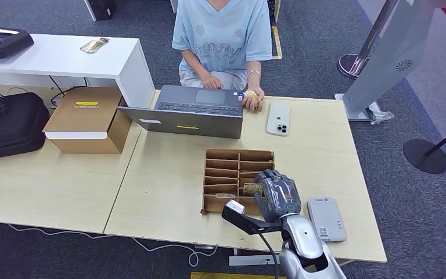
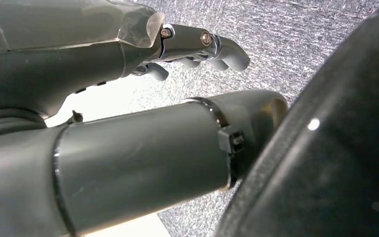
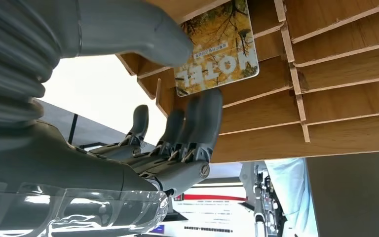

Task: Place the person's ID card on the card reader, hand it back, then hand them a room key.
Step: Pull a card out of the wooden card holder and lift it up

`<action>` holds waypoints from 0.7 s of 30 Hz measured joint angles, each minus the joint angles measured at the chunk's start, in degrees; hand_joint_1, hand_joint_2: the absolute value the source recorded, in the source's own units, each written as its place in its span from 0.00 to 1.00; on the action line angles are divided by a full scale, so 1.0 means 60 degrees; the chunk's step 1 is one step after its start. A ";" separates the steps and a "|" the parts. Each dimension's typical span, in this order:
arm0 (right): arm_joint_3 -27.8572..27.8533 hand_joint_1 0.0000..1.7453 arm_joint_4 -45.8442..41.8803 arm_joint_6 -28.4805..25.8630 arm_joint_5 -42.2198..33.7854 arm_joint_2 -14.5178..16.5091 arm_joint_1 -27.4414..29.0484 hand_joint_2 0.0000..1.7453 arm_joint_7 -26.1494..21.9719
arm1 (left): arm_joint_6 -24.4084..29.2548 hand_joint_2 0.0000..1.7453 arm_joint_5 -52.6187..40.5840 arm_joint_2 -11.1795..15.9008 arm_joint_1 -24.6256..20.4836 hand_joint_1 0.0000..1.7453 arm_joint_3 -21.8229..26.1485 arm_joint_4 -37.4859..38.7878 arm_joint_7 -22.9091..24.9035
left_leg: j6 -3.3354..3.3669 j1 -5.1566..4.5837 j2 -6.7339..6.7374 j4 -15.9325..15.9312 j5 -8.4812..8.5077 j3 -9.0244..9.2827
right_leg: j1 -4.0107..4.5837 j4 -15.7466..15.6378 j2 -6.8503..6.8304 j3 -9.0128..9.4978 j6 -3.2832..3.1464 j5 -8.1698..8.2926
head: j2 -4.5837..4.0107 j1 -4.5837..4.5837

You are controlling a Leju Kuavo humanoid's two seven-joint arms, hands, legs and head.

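Over the slotted tray (image 1: 238, 157), right robot hand (image 1: 277, 195) half-hides the room key (image 3: 217, 49).

free: bare table (image 1: 168, 192) left of slotted box (image 1: 238, 180) | blocked: laptop (image 1: 191, 113) behind (lid open)

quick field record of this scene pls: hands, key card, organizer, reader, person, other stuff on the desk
right hand: over the organizer, thumb and fingers apart at the key card
left hand: hanging low over carpet, holding nothing
key card: yellow foliage print, "MOTEL" lettering, partly in a slot
organizer: cardboard, slotted, mid-desk
card reader: grey, on the desk beside the right hand
person: seated across the desk, hands at the laptop
laptop: open, facing the person
phone: white, lying beside the laptop
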 joint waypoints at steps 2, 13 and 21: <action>-0.0001 0.75 0.0007 0.0006 0.0000 0.0000 0.0000 1.00 -0.0002 | 0.0000 0.00 0.0000 0.0000 0.0000 0.00 -0.0006 0.0000 0.0000 | 0.0000 0.0000 0.0000 0.0000 0.0000 0.0000 | 0.0000 0.0000 0.0000 0.0000 0.0000 0.0000 | 0.0000 0.0000; -0.0001 0.51 0.0002 -0.0012 0.0024 0.0000 0.0084 1.00 0.0010 | 0.0011 0.00 -0.0002 0.0000 0.0002 0.00 -0.0111 0.0000 0.0000 | 0.0000 0.0000 0.0001 0.0000 0.0000 0.0001 | 0.0000 -0.0001 0.0001 0.0000 0.0000 0.0000 | 0.0000 0.0000; -0.0001 0.82 0.0002 0.0000 0.0131 0.0000 0.0096 1.00 0.0060 | 0.0015 0.00 -0.0002 0.0000 0.0001 0.00 -0.0230 0.0000 0.0000 | 0.0000 0.0000 0.0000 0.0000 0.0000 0.0001 | 0.0000 0.0000 0.0001 0.0000 0.0000 0.0000 | 0.0000 0.0000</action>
